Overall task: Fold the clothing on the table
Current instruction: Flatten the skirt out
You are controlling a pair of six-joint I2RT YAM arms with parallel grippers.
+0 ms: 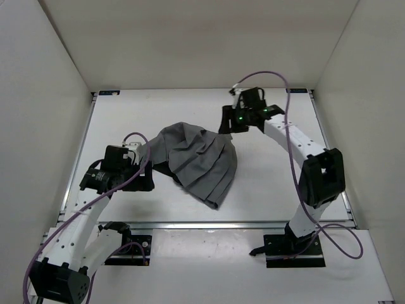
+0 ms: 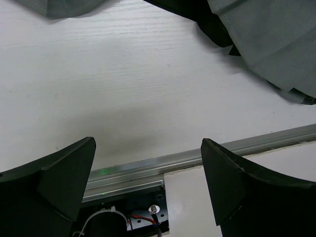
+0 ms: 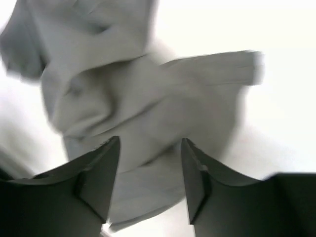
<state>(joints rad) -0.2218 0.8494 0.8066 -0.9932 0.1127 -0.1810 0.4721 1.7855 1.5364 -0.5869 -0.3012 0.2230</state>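
Top external: a dark grey pleated skirt (image 1: 199, 161) lies rumpled at the middle of the desk (image 1: 272, 183), with an arm on either side.
Skirt's lie: its long axis runs on a diagonal, from the far left down to a hem corner near the front rail (image 1: 240, 223). The pleats fan toward that near end.
Left tool (image 1: 140, 180): it sits at the skirt's left edge, just beside the cloth. The left wrist view shows its jaws spread wide over bare desk and holding nothing, with grey fabric in the top corners of that view.
Right tool (image 1: 231, 120): it sits at the skirt's far right edge, facing the cloth. The right wrist view is blurred, but shows the jaws partway apart, crumpled cloth below them and no fold seen pinched.
Key relation: the cloth lies to the right of the left tool and to the near left of the right tool. The left looks closer to the near hem, the right to the far edge.
Task standing: judged unfinished, since the skirt is bunched rather than squared.
Next move, as a judgement: each tool probably needs to grip an opposite edge to flatten the skirt first.
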